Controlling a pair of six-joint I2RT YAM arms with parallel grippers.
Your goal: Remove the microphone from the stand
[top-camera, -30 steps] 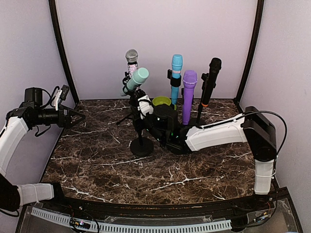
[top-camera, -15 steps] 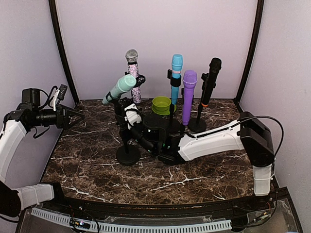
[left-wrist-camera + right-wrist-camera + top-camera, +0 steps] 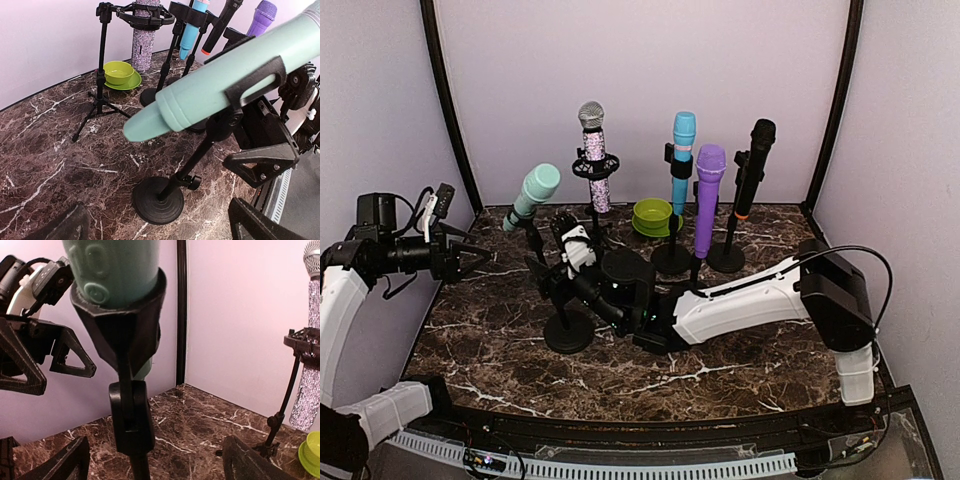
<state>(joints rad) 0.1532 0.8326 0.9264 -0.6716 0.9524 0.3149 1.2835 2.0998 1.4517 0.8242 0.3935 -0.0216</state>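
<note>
Mint-green microphone [image 3: 530, 192] sits tilted in its clip [image 3: 257, 80] on the round-base stand [image 3: 569, 331], left of mid-table; likely rigid, smooth, slippery; grasp the bare tail; left gripper [image 3: 470, 258] gapes nearby; right gripper [image 3: 552, 278] spread around the pole.

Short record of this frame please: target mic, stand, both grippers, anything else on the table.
target: teal microphone, tilted, held in a clip
stand: round base on the marble table
right gripper: open, fingers flanking the stand's pole
left gripper: open, empty, apart from the microphone
others: silver microphone, blue microphone, purple microphone, black microphone, green bowl
status: microphone not removed
</note>
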